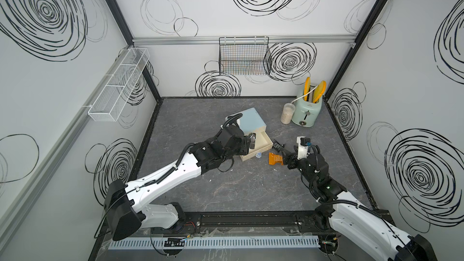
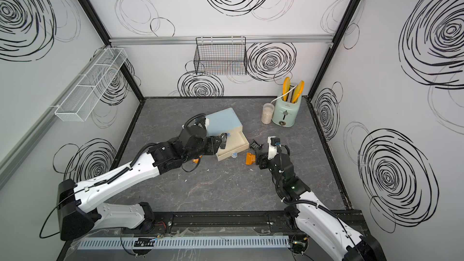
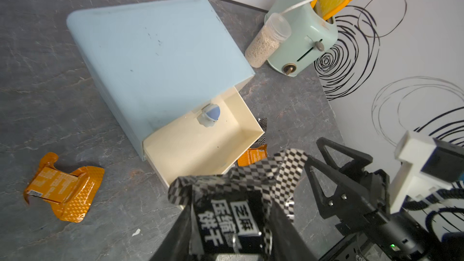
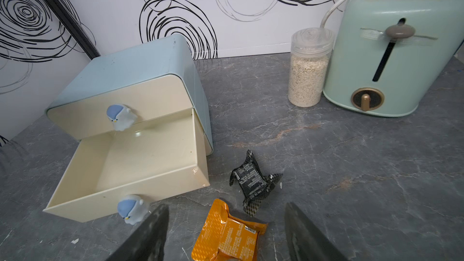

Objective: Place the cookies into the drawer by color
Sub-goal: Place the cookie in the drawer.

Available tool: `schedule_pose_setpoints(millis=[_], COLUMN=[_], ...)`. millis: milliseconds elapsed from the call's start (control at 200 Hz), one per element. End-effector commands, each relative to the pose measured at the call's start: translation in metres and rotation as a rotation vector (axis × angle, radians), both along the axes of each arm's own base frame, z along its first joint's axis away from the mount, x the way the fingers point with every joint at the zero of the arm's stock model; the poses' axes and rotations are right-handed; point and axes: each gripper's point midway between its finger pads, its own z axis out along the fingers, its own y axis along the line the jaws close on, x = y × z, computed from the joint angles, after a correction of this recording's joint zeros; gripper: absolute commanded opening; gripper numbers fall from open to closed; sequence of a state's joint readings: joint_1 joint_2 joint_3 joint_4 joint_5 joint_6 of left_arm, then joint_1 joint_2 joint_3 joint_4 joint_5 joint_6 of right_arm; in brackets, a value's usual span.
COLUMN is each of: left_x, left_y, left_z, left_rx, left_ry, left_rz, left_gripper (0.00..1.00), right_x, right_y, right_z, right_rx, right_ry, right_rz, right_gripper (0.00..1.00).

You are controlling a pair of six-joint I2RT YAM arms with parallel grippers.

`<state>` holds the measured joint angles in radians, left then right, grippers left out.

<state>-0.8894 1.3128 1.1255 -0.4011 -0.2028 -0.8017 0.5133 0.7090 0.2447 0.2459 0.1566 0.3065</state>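
1. Both top views.
   - The left gripper (image 1: 251,139) is pinched on a black cookie (image 2: 224,139). It holds the cookie above the open drawer (image 1: 262,144) of the drawer chest (image 1: 251,119), over the edge nearest that arm.
   - The right gripper (image 1: 283,156) hangs over an orange cookie (image 1: 275,158) on the table (image 1: 226,192), just beside the open drawer's front corner.
   - Judgement: the step in hand is delivery of the black cookie. Pick-up of the orange one is being set up.

2. Left wrist view.
   - The jaws are pressed on the black cookie (image 3: 233,212). Its checkered end overlaps the front wall of the open drawer (image 3: 200,146), which shows empty.
   - The next move calls for a short advance over the cavity, then release.
   - A second orange cookie (image 3: 65,189) lies on the table on the chest's left side, well apart.
   - The right gripper (image 3: 334,169) stands just beside the held packet, so room between the arms is tight.

3. Right wrist view.
   - The jaws are spread wide, one on each side of the orange cookie (image 4: 228,232). No contact is visible.
   - A loose black cookie (image 4: 253,184) lies just beyond it, near the open drawer's corner.
   - The upper drawer (image 4: 120,96) is closed. Judgement: orange needs its own drawer, so one must be opened first.
   - One finger (image 4: 150,229) is near the knob (image 4: 131,208). Keep clear of it when descending.
   - The toaster (image 4: 401,59) and jar (image 4: 308,71) are well apart, and the table is open on that side.
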Motion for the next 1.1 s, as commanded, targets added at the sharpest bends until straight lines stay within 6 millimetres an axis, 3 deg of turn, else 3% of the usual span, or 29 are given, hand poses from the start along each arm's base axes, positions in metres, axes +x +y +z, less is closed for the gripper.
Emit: schedule_pose_setpoints(millis=[0, 550, 910, 1095], left_x=[0.008, 0.004, 0.012, 0.022], left_y=[-0.013, -0.033, -0.029, -0.023], left_z=[0.01, -0.042, -0.084, -0.094], left_rx=[-0.094, -0.13, -0.039, 0.022], left_ry=[0.015, 0.279, 0.355, 0.358], left_rz=[0.101, 0.286, 0.317, 0.335], left_gripper=[0.29, 0.28, 0.29, 0.31], right_x=[-0.001, -0.003, -0.004, -0.003], right_y=[-0.002, -0.008, -0.009, -0.01], right_z=[0.001, 0.007, 0.008, 0.007], right_rx=[0.011, 0.019, 0.023, 0.023], right_ry=[-0.005, -0.029, -0.035, -0.035], right_rz=[-0.007, -0.025, -0.027, -0.031], right_gripper=[0.74, 0.74, 0.74, 0.74])
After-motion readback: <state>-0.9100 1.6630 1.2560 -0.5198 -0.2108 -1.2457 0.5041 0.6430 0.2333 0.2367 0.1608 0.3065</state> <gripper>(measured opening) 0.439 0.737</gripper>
